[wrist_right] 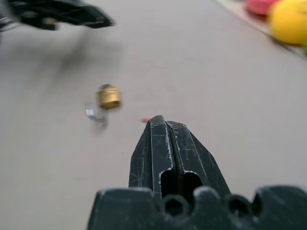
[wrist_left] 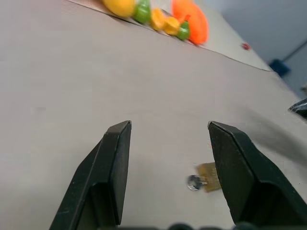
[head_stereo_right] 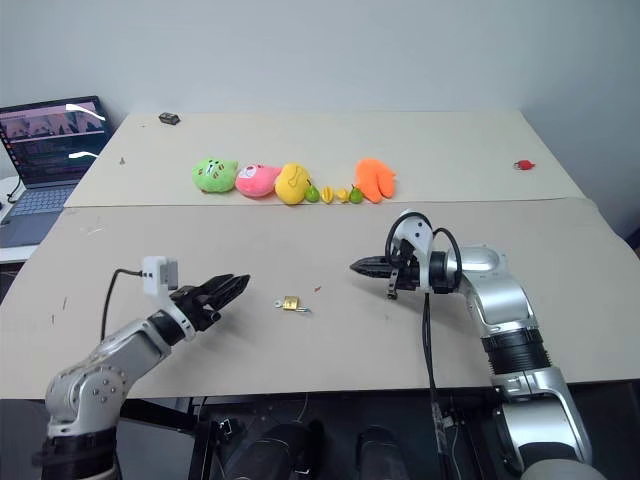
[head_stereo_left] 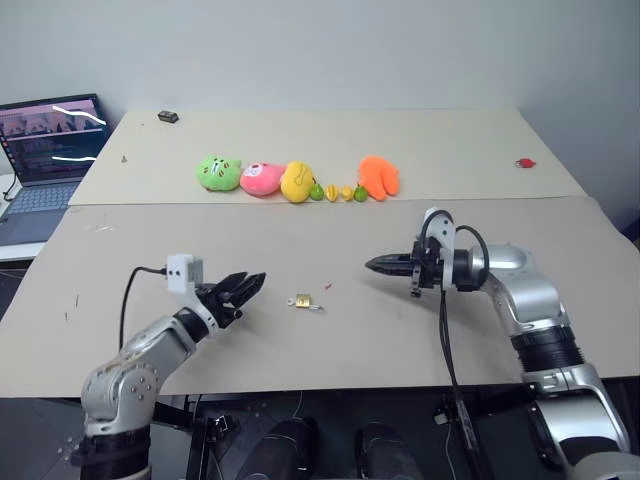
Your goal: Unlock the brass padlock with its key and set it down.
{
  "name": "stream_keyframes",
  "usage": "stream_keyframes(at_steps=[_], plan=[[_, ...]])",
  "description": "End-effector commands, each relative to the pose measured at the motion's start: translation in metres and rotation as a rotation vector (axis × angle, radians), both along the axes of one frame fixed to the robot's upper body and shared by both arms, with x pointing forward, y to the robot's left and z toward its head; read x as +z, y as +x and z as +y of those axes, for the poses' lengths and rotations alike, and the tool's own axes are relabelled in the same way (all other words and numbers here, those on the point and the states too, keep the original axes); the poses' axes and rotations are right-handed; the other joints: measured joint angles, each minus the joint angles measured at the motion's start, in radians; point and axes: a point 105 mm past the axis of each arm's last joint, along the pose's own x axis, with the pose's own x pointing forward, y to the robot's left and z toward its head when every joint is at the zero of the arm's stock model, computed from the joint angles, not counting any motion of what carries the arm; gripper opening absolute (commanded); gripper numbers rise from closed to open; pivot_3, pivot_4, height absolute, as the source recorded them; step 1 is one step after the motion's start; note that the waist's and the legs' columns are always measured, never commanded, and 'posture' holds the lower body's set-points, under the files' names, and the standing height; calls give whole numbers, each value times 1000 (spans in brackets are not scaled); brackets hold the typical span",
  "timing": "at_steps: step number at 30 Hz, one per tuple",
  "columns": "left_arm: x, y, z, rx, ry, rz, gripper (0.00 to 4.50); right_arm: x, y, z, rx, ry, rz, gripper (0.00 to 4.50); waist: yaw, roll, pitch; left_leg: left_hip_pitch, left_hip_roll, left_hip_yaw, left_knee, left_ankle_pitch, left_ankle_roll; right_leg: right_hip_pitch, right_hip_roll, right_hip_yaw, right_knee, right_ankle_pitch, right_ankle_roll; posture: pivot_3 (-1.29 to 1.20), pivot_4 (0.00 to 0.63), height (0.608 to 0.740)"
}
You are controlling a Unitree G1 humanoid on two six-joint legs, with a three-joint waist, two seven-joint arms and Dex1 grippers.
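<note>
On the near tan table (head_stereo_left: pixel 330 340), the tiny yellow-gold brass padlock (head_stereo_left: pixel 300 300) with its thin silver shackle lies free between both arms. The left gripper (head_stereo_left: pixel 246 285), at its nine o'clock, stands fingers parted, empty; the right gripper (head_stereo_left: pixel 376 264), at two o'clock, is pinched closed, apparently gripping nothing, so the padlock looks already set down.

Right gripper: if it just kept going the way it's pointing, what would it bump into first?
Probably the bare table. The shut right gripper points left and slightly down, and seems to aim just beyond the brass padlock, though depth is hard to judge.
</note>
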Motion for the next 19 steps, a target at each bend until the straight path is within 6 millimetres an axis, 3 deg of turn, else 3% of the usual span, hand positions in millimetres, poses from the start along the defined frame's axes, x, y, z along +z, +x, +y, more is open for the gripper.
stream_keyframes(at_steps=[1,5,8,14,19], plan=[[12,-7,12,99,50,-86,2709,16,12,-31,-225,103,-86,0,2,0,0,0,0,0,0,0,0,0,0,0,0,0,0,0,150,739],[3,-16,34,251,117,-102,2709,0,20,-71,-516,158,-112,0,5,0,0,0,0,0,0,0,0,1,0,0,0,0,0,0,150,739],[-4,-21,58,417,203,-113,2709,-11,19,-89,-671,194,-111,0,8,0,0,0,0,0,0,0,0,0,0,0,0,0,0,0,150,739],[-13,-27,88,673,327,-121,2709,-23,24,-91,-785,221,-133,0,4,0,0,1,0,1,0,0,0,0,0,0,1,0,0,0,150,739],[-17,-29,89,706,344,-133,2709,-24,30,-83,-771,242,-125,0,4,0,0,2,0,1,0,0,0,1,0,-1,1,0,0,0,150,739]])
